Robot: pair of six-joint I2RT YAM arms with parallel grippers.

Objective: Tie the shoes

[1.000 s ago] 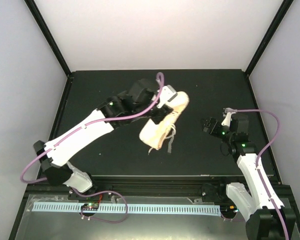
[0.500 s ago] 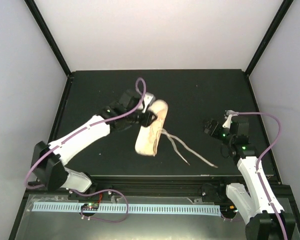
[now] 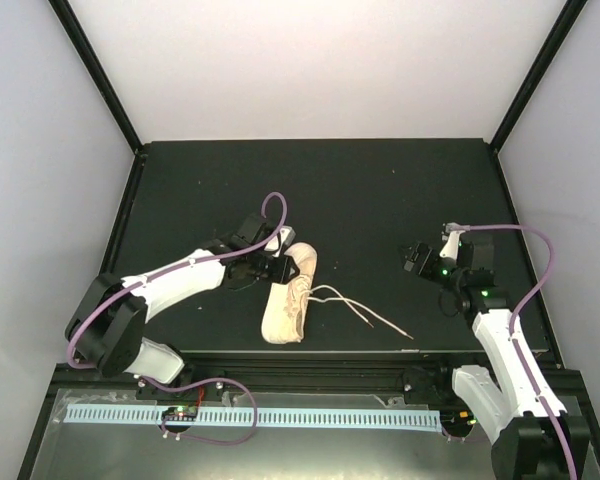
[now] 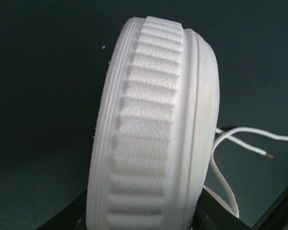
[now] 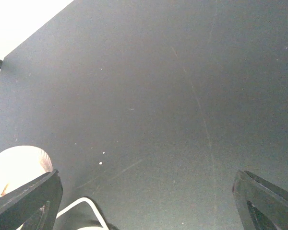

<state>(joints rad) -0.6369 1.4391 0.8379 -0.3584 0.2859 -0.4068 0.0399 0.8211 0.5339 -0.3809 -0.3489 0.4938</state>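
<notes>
1. Pinches the beige sneaker (image 3: 288, 305) at its far end with the left gripper (image 3: 288, 266), near-left of centre, apparently steadying it.
2. Leaves the off-white laces (image 3: 365, 310) loose, trailing right, untied.
3. Holds the right gripper (image 3: 417, 258) spread wide, empty, beyond the lace tips, presumably ready to grasp.

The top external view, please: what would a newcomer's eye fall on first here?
The beige sneaker stands out against the dark table, near its front edge, with its far end clamped between the left arm's fingers. Its untied off-white laces trail loose to the right. Further right, the right arm's fingers hang wide open, holding nothing.
</notes>
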